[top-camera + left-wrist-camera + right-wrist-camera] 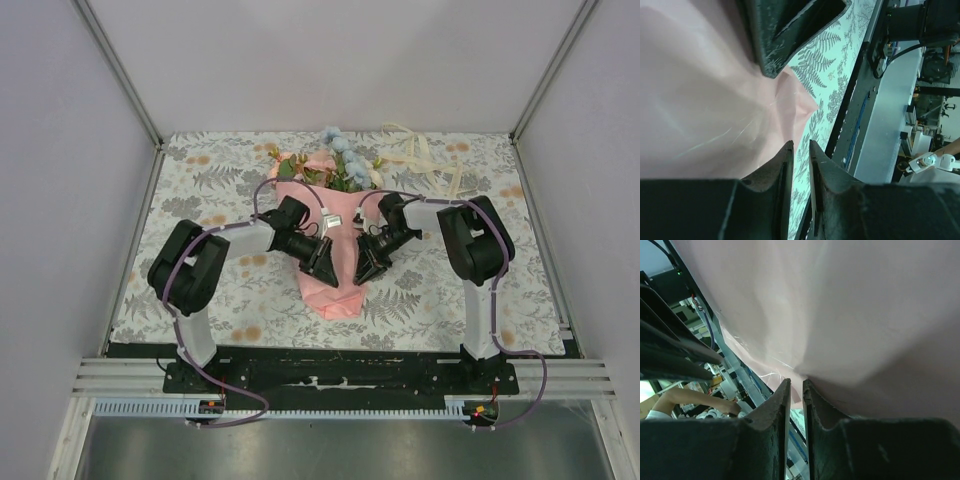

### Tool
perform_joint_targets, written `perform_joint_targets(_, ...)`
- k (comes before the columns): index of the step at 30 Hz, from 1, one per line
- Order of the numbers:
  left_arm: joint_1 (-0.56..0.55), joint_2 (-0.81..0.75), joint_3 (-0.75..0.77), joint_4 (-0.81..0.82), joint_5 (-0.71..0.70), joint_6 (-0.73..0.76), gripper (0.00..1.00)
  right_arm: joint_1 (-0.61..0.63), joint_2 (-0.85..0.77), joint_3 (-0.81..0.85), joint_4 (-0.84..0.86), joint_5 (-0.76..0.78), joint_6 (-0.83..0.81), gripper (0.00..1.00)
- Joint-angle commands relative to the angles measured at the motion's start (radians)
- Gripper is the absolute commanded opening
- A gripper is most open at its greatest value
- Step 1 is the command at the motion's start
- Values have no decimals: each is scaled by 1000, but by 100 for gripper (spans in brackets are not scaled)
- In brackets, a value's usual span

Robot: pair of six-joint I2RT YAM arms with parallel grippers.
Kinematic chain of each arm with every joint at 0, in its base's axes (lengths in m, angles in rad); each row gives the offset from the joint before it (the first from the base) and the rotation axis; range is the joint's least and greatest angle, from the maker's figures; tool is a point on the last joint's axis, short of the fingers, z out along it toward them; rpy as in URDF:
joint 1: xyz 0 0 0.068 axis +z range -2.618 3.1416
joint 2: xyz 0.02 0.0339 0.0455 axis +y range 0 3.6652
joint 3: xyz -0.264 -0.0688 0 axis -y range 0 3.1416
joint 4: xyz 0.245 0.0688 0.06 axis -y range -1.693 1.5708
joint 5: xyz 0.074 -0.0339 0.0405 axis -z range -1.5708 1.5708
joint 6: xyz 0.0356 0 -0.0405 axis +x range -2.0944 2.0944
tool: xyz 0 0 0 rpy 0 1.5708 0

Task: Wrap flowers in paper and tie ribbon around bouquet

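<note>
Left pincer (800,142): mine, at the left flank of the bouquet (335,285), near its narrow foot. The jaws stand nearly together, with only a thin slit between them.
Left grip: a pulled corner of the paper (700,100) runs down to my near fingertip and slips behind it. Patterned cloth shows through the slit, so I cannot tell whether I am pinching the sheet or only touching it.
Right pincer (796,381): mine, at the bouquet's right flank, facing the left one across the wrap.
Right grip: jaws closed to a narrow slit. The paper draws down to a point exactly at my tips and pink shows inside the slit, but I am not clamped on the paper yet.
Bouquet: lies flat between my two pincers. Its narrow foot points toward my bases and its open mouth points away from them.
Paper: salmon pink, wrapped into a cone around the stems. It is creased and puckered where my tips meet it.
Flowers (340,160): peach, pale blue and white blooms with green leaves, spilling out of the bouquet's far end.
Ribbon (428,160): a cream strand lying loose to the right of the bouquet's blooms. It is not around the wrap, and neither pincer touches it.
Tablecloth (200,170): leaf-printed, spread under the bouquet.
</note>
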Motion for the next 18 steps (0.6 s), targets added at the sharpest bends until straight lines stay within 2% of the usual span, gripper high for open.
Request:
perform_joint_targets(1, -71, 31, -45, 198, -56, -161, 26, 7, 32, 4, 13, 38, 6, 23)
perform_joint_targets(6, -86, 79, -31, 157, -139, -129, 27, 9, 46, 21, 50, 31, 35, 23)
perform_joint_targets(11, -49, 122, 39, -47, -312, -22, 29, 10, 72, 59, 79, -36, 64, 24)
perform_joint_targets(14, 17, 128, 27, -142, -331, 29, 29, 4, 28, 61, 98, -88, 46, 28)
perform_joint_targets(18, 79, 94, 22, -242, -418, 171, 30, -36, -62, 87, 119, -151, 41, 38)
